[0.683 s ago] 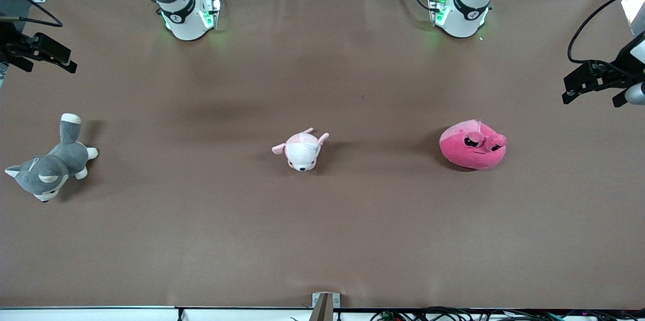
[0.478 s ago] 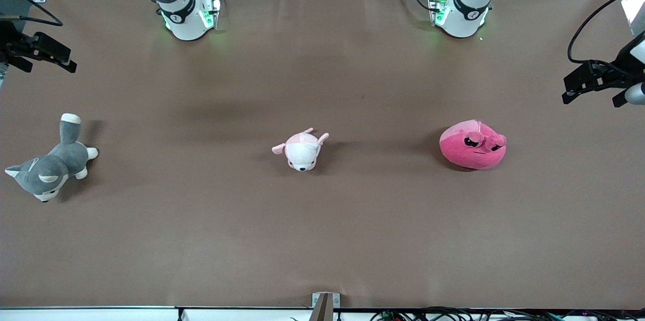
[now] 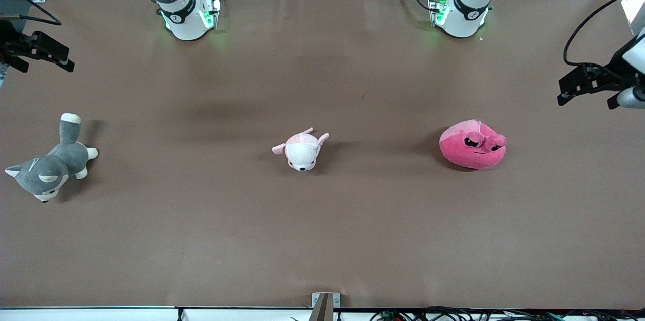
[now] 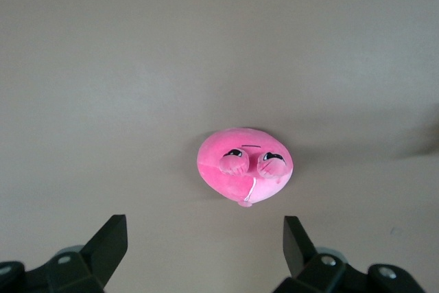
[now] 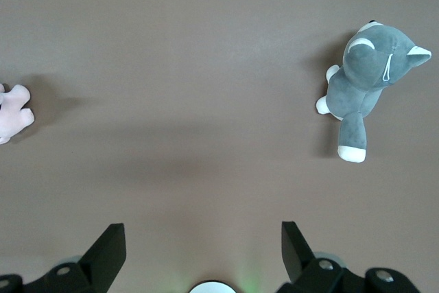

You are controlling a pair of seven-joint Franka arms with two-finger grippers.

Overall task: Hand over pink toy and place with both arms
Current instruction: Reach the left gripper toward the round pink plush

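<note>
The pink toy [image 3: 472, 144] lies on the table [image 3: 322, 230], at 8 o'clock below the wide-open, empty left gripper [image 3: 587, 84]; the right gripper [image 3: 38, 51] also is open and empty.

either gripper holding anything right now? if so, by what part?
Nothing is held. The left gripper hangs open over the table above the pink toy; the right gripper is open over bare table near the grey husky.
</note>
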